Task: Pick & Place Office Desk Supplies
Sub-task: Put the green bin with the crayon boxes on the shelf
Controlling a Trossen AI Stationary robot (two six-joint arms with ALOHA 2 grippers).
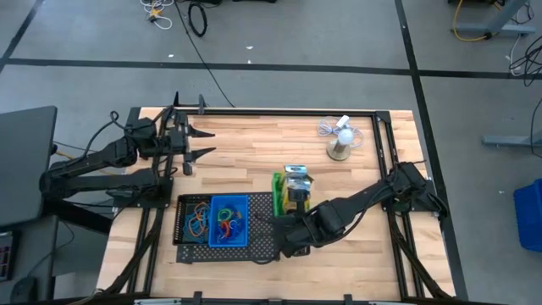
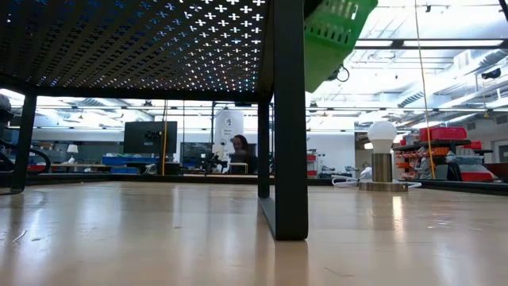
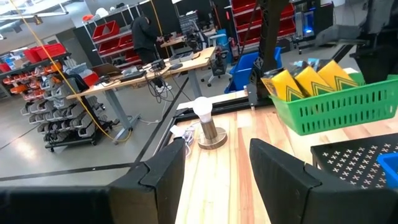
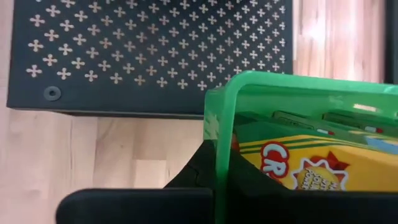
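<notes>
My right gripper [image 1: 293,224] is shut on a green bin [image 1: 292,191], which hangs over the right end of the black mesh tray [image 1: 262,243]. The bin holds a yellow crayon box [image 4: 305,165] and other small boxes [image 3: 311,81]. On the tray stand a blue bin [image 1: 229,220] and a black bin [image 1: 195,219], both with coloured rubber-band loops in them. My left gripper [image 1: 206,142] waits open at the far left of the table, level, with nothing between its fingers. My right gripper grips the green bin by the rim of its near end wall [image 4: 219,134], one finger [image 4: 194,169] outside the wall and the other inside. The fingers slant down from the table's near right. The bin [image 2: 337,24] is lifted clear of the tray and tilted.
A small white lamp on a round base stands at the far right of the table. The mesh tray stands on legs [image 2: 290,119] near the table's front edge. Bare wood lies between the tray and the lamp, and at the near right.
</notes>
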